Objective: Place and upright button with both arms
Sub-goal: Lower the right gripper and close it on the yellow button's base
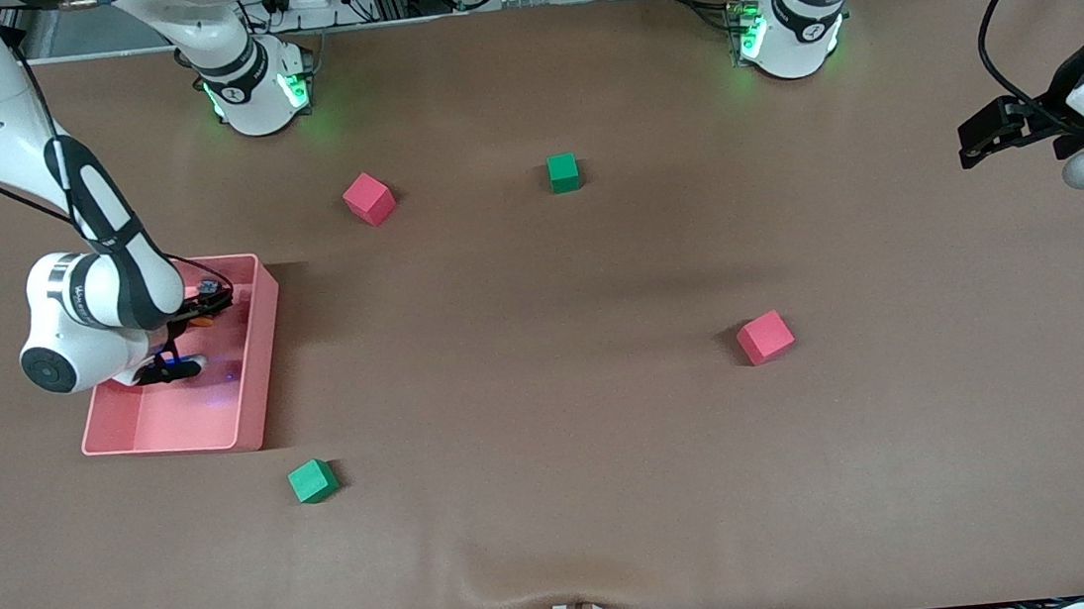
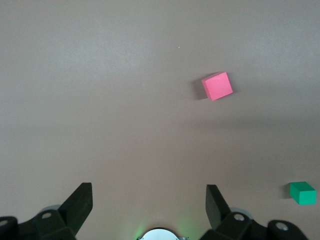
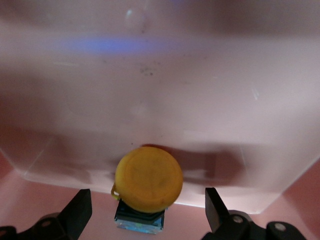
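Reaching into the pink bin (image 1: pixel 255 372) at the right arm's end of the table, the right gripper (image 1: pixel 195 318) hangs low over the button (image 3: pixel 148 187) — fingers apart, one either side of the orange cap, not yet closed on it. The button lies on the bin floor close to a wall, seemingly tipped on its side, though that is hard to confirm. Step in hand: the pick. Next move calls for descending a little and closing squarely on the body without shoving it into the wall. The left gripper (image 2: pixel 149 205) waits, jaws wide, over bare table near a red cube (image 2: pixel 217 86).
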Available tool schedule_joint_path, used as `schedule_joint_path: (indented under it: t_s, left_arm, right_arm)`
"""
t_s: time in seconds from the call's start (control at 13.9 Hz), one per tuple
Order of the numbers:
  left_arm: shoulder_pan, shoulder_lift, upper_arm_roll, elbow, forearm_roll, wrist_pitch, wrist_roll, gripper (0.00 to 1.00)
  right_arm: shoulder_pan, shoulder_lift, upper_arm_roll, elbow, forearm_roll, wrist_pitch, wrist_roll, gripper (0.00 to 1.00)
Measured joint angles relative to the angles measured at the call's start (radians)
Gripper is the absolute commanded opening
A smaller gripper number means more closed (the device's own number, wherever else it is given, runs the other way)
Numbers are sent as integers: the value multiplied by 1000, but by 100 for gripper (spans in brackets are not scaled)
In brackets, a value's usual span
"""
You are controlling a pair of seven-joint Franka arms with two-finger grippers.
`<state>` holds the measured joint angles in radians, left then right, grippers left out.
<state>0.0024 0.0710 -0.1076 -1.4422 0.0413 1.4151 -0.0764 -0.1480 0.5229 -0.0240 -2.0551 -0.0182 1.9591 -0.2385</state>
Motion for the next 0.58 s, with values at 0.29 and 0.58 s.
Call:
schedule_joint_path:
  t_s: [0.29,0.58]
  left_arm:
    - [-2,0,-2,0,0,0,0,100]
    - [-3,0,-3,0,0,0,0,100]
  right_arm:
    - [0,4,-5,-3,-3,0,1,76]
    - [0,4,-9,-3,-5,-3,1,43]
